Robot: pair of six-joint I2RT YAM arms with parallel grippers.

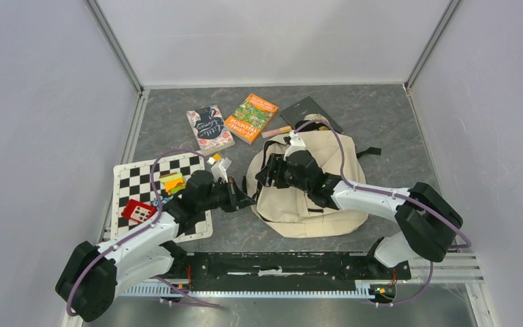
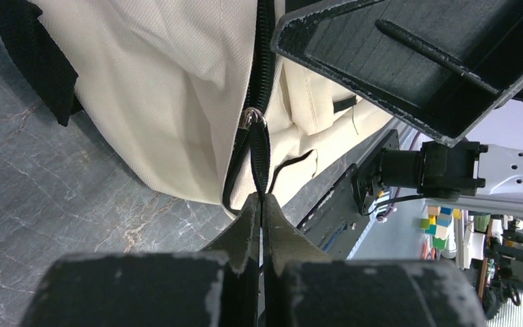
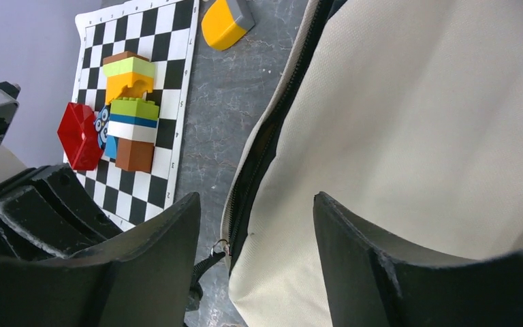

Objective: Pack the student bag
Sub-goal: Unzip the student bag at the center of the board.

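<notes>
The student bag (image 1: 287,208) lies on the desk (image 1: 381,122) beside the checkered mat (image 1: 133,180). The left fingers (image 2: 245,225) pinch its zipper pull (image 2: 260,153); the right fingers (image 3: 163,259) gape empty above it. Unrestrained, the bag may drag, jamming the zipper.

Grey marbled table (image 1: 381,116) carries the student bag (image 1: 282,204), checkered mat (image 1: 136,180), floral book (image 1: 210,128), orange book (image 1: 251,117) and dark folder (image 1: 310,109)

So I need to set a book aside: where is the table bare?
Bare: right of the student bag to the wall, and the back-left corner behind the checkered mat. Crowded: between mat and bag, where the left pincer grips the zipper pull.
</notes>
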